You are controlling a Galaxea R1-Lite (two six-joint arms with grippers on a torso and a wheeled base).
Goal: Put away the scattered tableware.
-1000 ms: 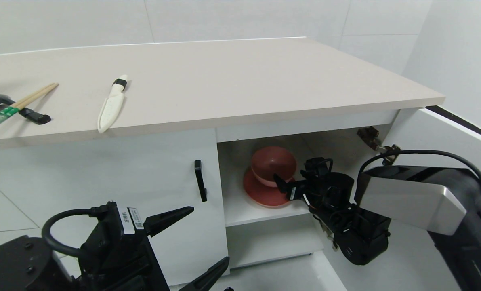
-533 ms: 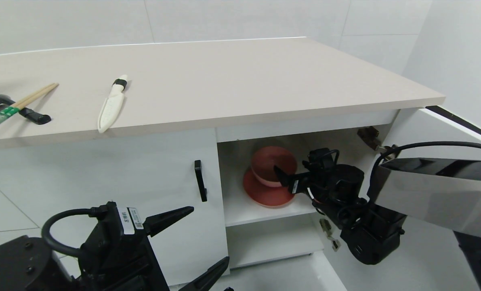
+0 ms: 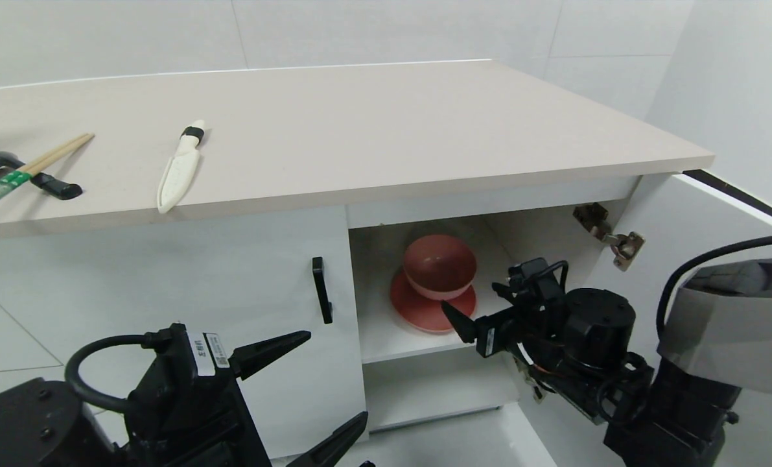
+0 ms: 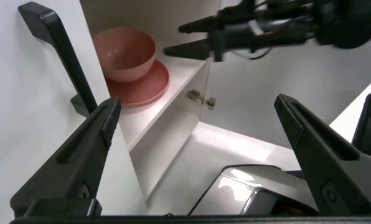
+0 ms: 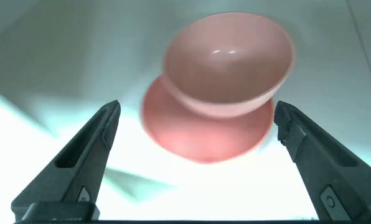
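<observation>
Two claws are in sight, and both are empty. The right gripper (image 5: 195,107) hangs just outside the open half of the cabinet (image 3: 165,272), level with the shelf (image 3: 386,334), its two fingers spread wide and pointing in at the crockery without touching it. The left gripper (image 3: 335,375) sits low in front of the shut door, also gaping wide, with nothing between its two fingers.

On the shelf stands one pink bowl (image 3: 439,264), upright, resting on one pink plate (image 3: 418,310); the pair is set towards the middle of the shelf.

Up on the countertop (image 3: 373,123) I count four loose pieces near the robot's left end. One white sheathed knife (image 3: 179,165) lies close to the front edge. Well apart from it, further left, a pair of chopsticks (image 3: 32,168) with green wrapping at one end lies crossed over one black spoon (image 3: 19,170).

The cabinet has two doors: the left one closed, with one black handle (image 3: 321,290), and the right door (image 3: 697,214) swung open, one metal hinge (image 3: 609,235) showing at its top.
</observation>
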